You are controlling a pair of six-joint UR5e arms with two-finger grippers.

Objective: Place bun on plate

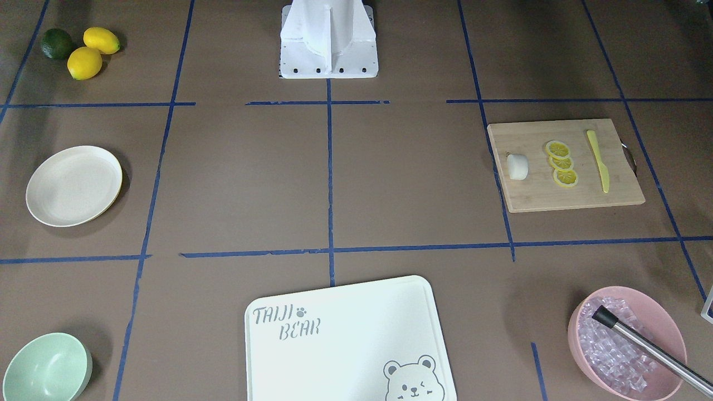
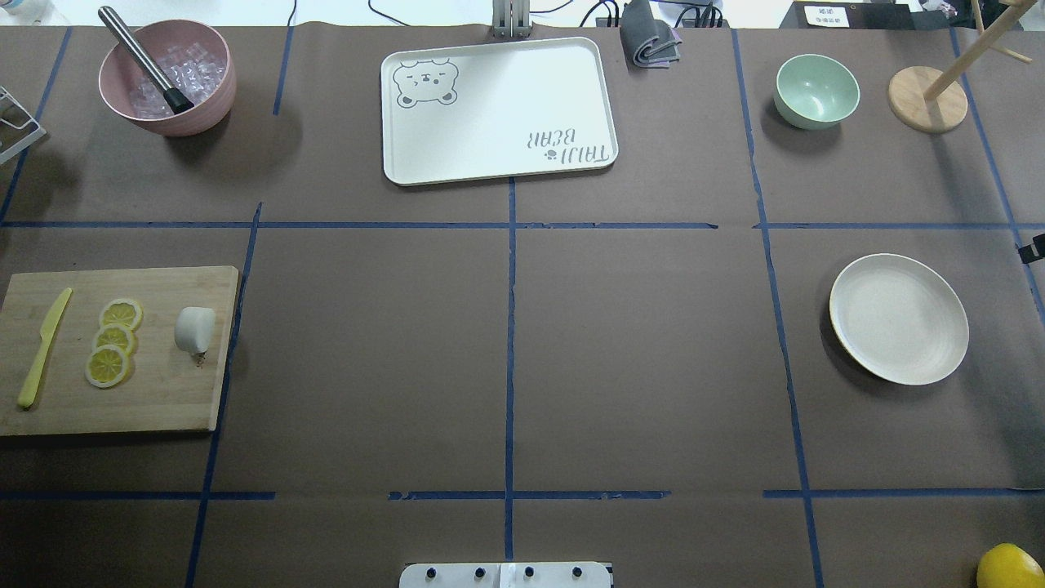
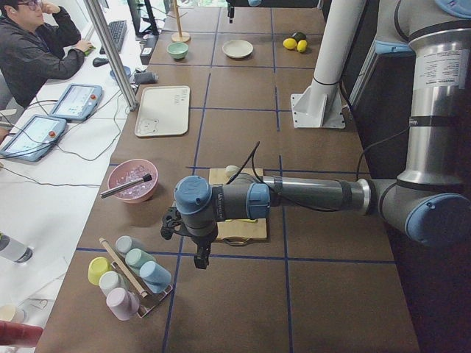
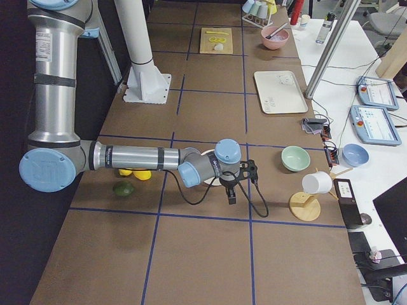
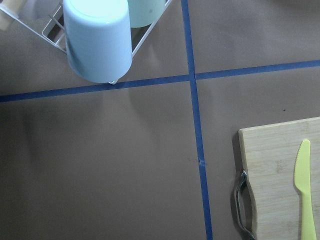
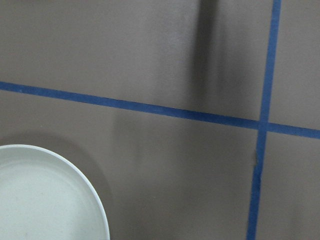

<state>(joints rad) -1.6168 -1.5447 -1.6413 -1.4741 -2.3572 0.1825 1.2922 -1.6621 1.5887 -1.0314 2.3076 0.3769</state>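
The bun (image 2: 195, 329), a small white lump, lies on a wooden cutting board (image 2: 163, 400) at the table's left, beside three lemon slices (image 2: 114, 339). The cream plate (image 2: 898, 318) sits bare at the far right, and its rim shows in the right wrist view (image 6: 45, 195). My left gripper (image 3: 200, 257) hangs fingers-down past the board's outer end, near a cup rack; it shows only in the exterior left view, so I cannot tell its state. My right gripper (image 4: 231, 194) hovers beside the plate, seen in the exterior right and left views, its state also unclear.
A yellow knife (image 2: 45, 347) lies on the board. A pink bowl (image 2: 220, 90) of ice, a white bear-print board (image 2: 498, 114), a mint bowl (image 2: 816, 90) and a wooden stand (image 2: 927, 98) line the far edge. Lemons and a lime (image 1: 92, 50) sit near the robot. A person sits at the desk (image 3: 37, 51).
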